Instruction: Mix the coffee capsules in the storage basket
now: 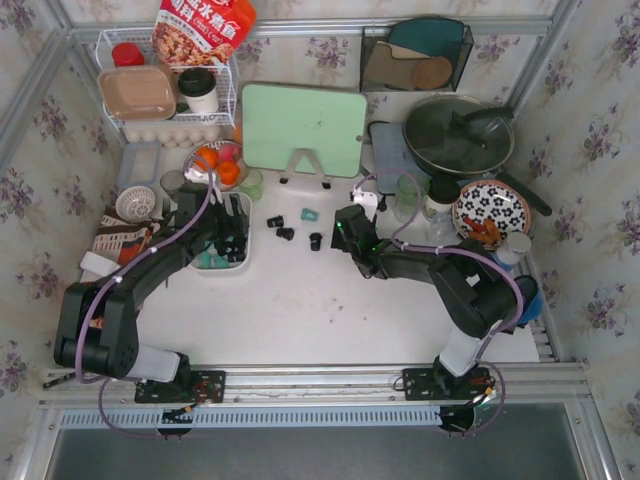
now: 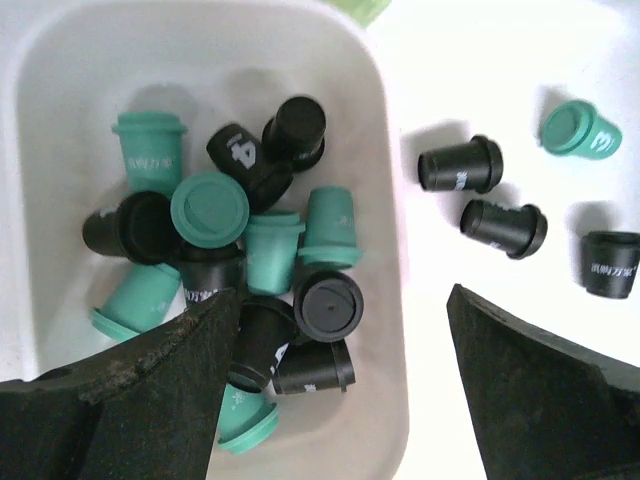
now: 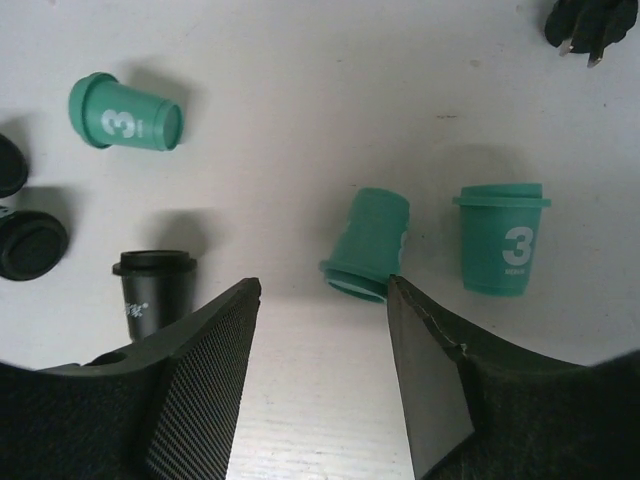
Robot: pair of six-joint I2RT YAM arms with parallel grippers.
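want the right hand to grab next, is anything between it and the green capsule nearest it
Nothing visible does. The nearest green capsule lies just ahead of the open right hand, its rim close to one finger. The green capsule marked 3 beside it sits apart, off to one side.

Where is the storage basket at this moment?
Top view: the storage basket sits left of centre on the table, below the left gripper, with loose coffee capsules scattered on the table just to its right.
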